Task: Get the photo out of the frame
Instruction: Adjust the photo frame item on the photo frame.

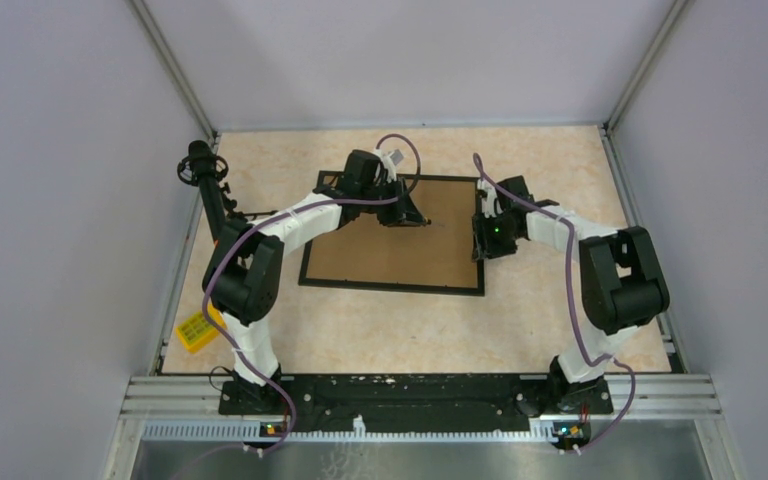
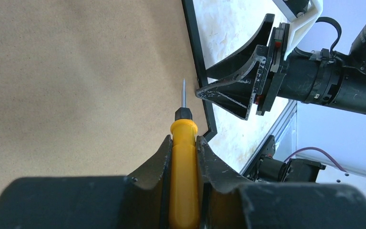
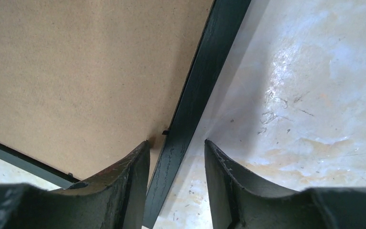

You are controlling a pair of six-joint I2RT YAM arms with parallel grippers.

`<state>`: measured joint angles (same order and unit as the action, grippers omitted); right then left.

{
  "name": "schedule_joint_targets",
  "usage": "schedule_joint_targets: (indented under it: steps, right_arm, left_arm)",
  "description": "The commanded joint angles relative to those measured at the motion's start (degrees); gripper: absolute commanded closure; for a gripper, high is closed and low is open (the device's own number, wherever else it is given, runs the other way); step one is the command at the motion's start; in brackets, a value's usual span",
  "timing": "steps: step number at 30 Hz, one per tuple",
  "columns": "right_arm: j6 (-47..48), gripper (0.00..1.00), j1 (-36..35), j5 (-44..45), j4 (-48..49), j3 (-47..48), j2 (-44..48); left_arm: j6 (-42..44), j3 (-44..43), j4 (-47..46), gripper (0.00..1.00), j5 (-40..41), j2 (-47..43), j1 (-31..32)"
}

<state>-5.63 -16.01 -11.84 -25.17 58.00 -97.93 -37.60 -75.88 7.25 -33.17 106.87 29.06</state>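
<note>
1 frame [image 1: 390, 250] lies back-up at the centre of the counter [image 1: 410, 330]. Left fingers [image 2: 148, 167], above its middle, a little right of centre, pinch 1 yellow screwdriver [image 2: 184, 162]. Right fingers [image 3: 128, 176], spread, straddle its 3 o'clock border.

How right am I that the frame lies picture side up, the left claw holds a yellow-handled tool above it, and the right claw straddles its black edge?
Not quite: the frame lies face down, brown back up, as the top external view shows. The rest holds: the left gripper holds the yellow-handled tool above it, and the right gripper straddles its black edge.
</note>
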Motion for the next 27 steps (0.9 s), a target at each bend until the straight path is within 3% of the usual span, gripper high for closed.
schedule_joint_targets:
  steps: [1,11,15,18,21,27]
  right_arm:
    - [-0.99,0.56,-0.69,0.47,-3.95,-0.7,-1.57]
    - [-2.98,0.61,-0.6,-2.19,-5.36,4.24,-8.39]
    - [-2.9,0.67,0.17,-2.57,-5.51,4.49,-9.34]
    - [-2.83,0.77,1.23,-1.98,-5.54,4.17,-9.47]
    - [-2.28,0.98,3.2,-2.28,-6.19,4.35,-10.32]
    - [0.58,1.0,6.58,-10.64,-7.23,4.03,-10.37]
  left_arm:
    - [-0.56,0.16,-2.73,1.0,-1.01,-0.48,-0.32]
    - [-0.59,-0.03,-2.69,1.0,-1.31,0.0,-0.36]
    - [-0.73,0.03,-2.76,1.0,-1.54,0.18,-0.41]
    - [-0.72,0.04,-2.75,1.0,-1.63,0.19,-0.49]
    - [-0.76,0.15,-2.72,1.0,-1.77,0.14,-0.59]
    - [-0.75,0.8,-3.1,1.0,-1.96,0.16,-0.68]
